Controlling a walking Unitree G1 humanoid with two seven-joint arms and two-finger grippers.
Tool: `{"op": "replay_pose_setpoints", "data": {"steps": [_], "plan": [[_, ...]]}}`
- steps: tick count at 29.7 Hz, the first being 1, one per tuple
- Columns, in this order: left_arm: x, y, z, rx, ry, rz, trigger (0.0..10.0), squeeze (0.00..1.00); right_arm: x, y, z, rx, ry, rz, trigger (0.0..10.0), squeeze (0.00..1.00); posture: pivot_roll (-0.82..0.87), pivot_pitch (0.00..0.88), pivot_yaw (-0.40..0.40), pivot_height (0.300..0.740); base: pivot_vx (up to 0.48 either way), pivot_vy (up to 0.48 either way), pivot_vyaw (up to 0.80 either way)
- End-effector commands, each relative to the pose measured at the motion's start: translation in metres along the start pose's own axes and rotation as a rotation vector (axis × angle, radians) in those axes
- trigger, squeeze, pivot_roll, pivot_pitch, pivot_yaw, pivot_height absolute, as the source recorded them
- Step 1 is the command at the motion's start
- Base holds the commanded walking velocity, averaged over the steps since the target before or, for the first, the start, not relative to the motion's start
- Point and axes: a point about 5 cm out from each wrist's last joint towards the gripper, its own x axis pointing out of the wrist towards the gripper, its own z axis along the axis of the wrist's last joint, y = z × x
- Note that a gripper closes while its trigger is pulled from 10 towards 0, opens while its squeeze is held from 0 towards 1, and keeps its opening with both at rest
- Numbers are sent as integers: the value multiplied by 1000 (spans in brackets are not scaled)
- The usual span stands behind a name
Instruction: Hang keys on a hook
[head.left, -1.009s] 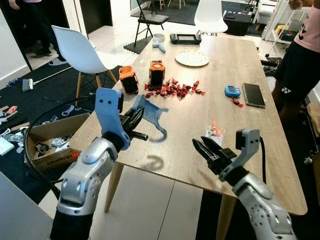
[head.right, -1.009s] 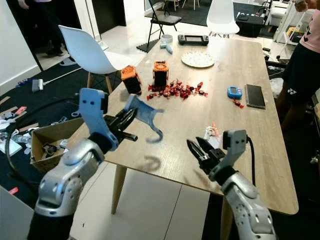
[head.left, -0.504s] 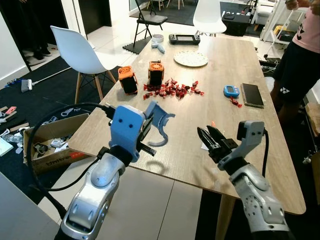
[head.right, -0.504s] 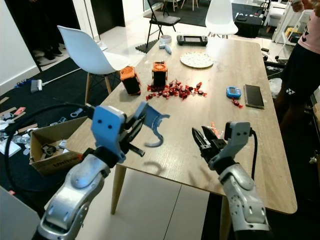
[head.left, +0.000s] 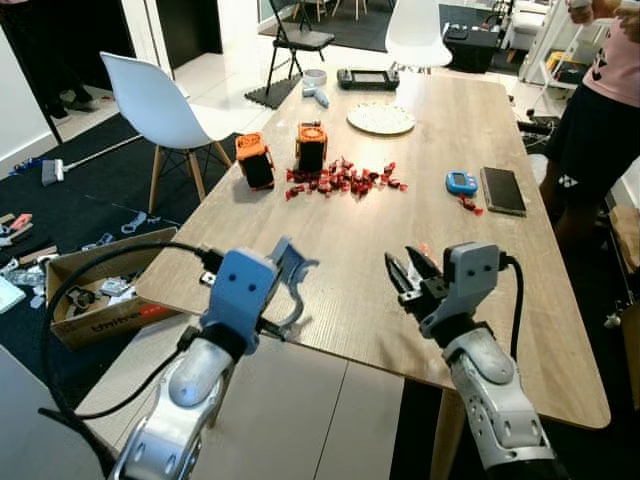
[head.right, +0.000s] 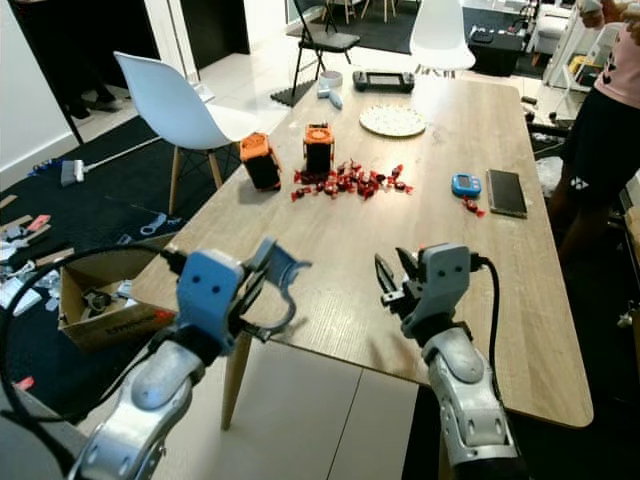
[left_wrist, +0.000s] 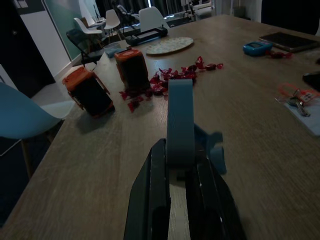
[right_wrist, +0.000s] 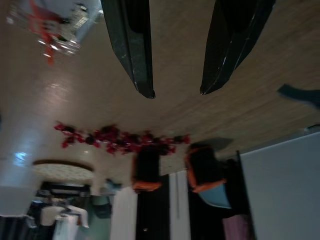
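Note:
My left gripper (head.left: 272, 298) is shut on a blue plastic hook (head.left: 292, 278) and holds it low over the near edge of the wooden table (head.left: 470, 130). In the left wrist view the black fingers (left_wrist: 157, 180) clamp the hook's flat stem (left_wrist: 180, 120). The keys (left_wrist: 296, 98), with a red strap, lie on a pale card on the table. My right gripper (head.left: 405, 275) hangs open just above the table, its fingers apart, close to the keys (right_wrist: 50, 30).
Two orange boxes (head.left: 256, 160) and a scatter of red candies (head.left: 340, 180) sit mid-table. Beyond are a white plate (head.left: 381, 118), a blue gadget (head.left: 462, 183) and a phone (head.left: 502, 190). A person (head.left: 600, 110) stands at the right edge, a white chair (head.left: 160, 100) at the left.
My left gripper has come down and back toward the table's near edge with the hook. The right gripper has risen slightly and turned its wrist.

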Motion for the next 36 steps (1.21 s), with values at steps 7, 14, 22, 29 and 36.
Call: {"op": "replay_pose_setpoints", "data": {"steps": [7,14,22,29,36], "plan": [[-6,2,-8,-20,39,30,10000,0,-1,-2,-11,-22,28,-22,10000,0,131,150,-38,740,0,0,0],[-1,2,-5,-28,25,43,10000,0,1,0,-10,-12,14,-22,10000,0,134,152,-39,740,0,0,0],[2,1,-2,-51,9,47,10000,0,2,0,-11,23,8,-38,10000,0,133,153,-38,740,0,0,0],[3,-1,-1,-50,3,45,10000,0,2,1,-10,32,1,-32,10000,0,134,154,-37,740,0,0,0],[4,-1,-1,-47,0,42,10000,0,2,3,-10,34,-6,-25,10000,0,134,156,-37,740,0,0,0]]}}
